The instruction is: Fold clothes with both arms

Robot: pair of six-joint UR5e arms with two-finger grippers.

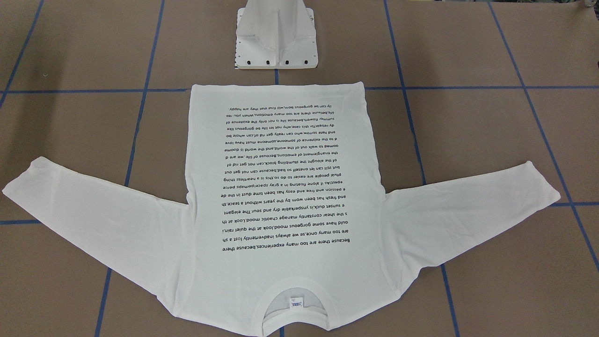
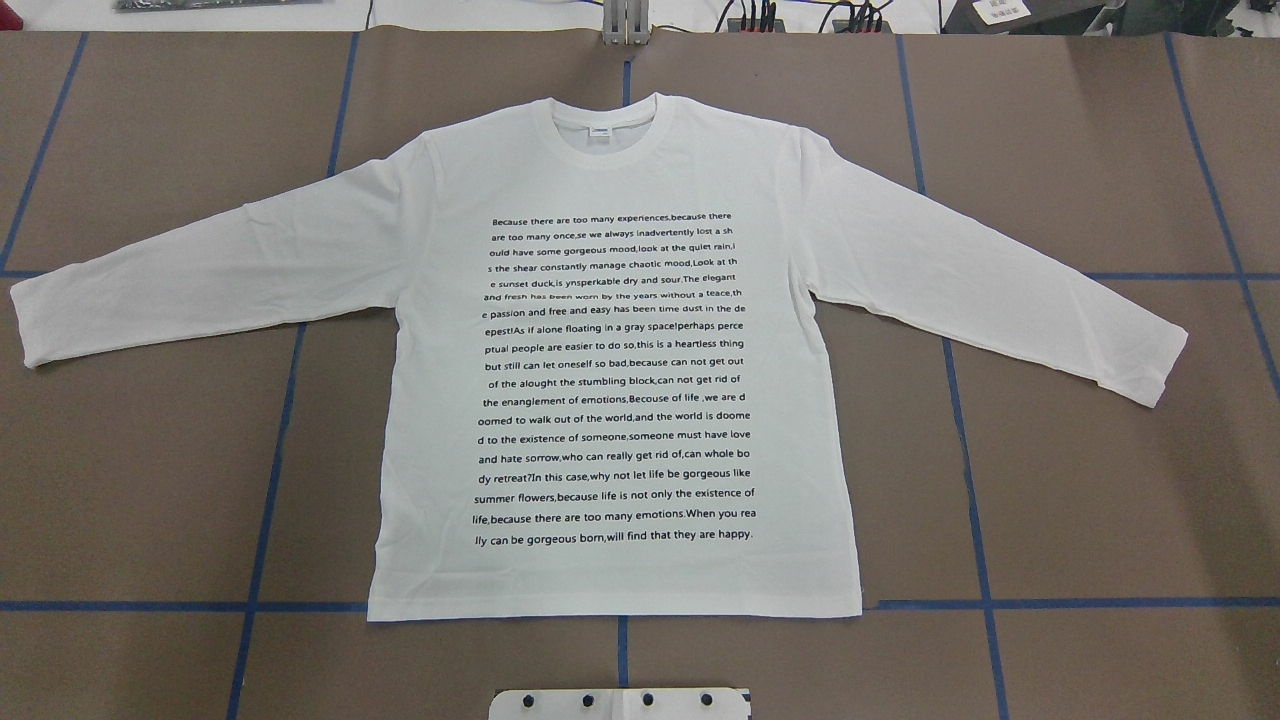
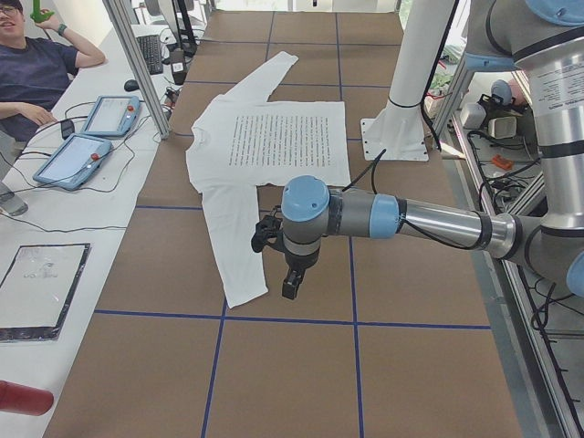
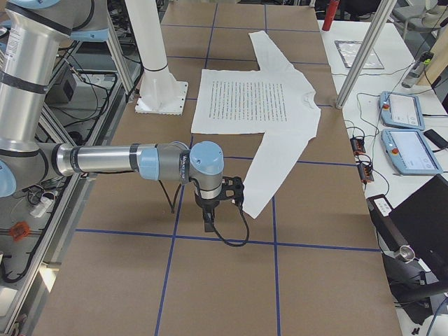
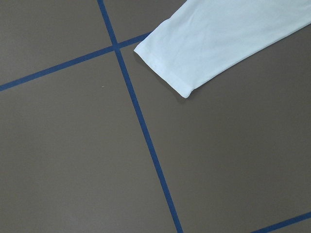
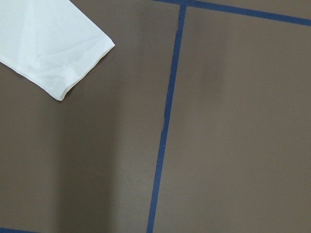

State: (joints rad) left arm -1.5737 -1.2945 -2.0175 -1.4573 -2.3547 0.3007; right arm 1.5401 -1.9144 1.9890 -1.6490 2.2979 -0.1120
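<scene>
T-shirt (image 2: 620, 350) flat on the tabletop (image 2: 1100, 500), sleeves (image 2: 200, 270) running outward, left cuff (image 5: 165, 63) just beside the left claw (image 3: 290, 285), right cuff (image 6: 73, 68) beside the right claw (image 4: 208, 224), and whether either is open, can't tell.

**A:** How does the left arm stand?

**B:** The left arm (image 3: 429, 222) stretches out with its silver forearm level and a black cable running along it. At the light blue wrist joint it turns down, and the left gripper (image 3: 290, 287) hangs straight down, black and narrow.

**A:** Are its jaws apart or together?

**B:** I cannot tell. It shows only from the side, and it is too small.

**A:** And the right arm?

**B:** The right arm (image 4: 105, 159) holds much the same pose. Its forearm is level and its wrist bends at the blue cap. The right gripper (image 4: 208, 222) points straight down, with a black cable looping beside it. I cannot tell how its jaws stand either.
</scene>
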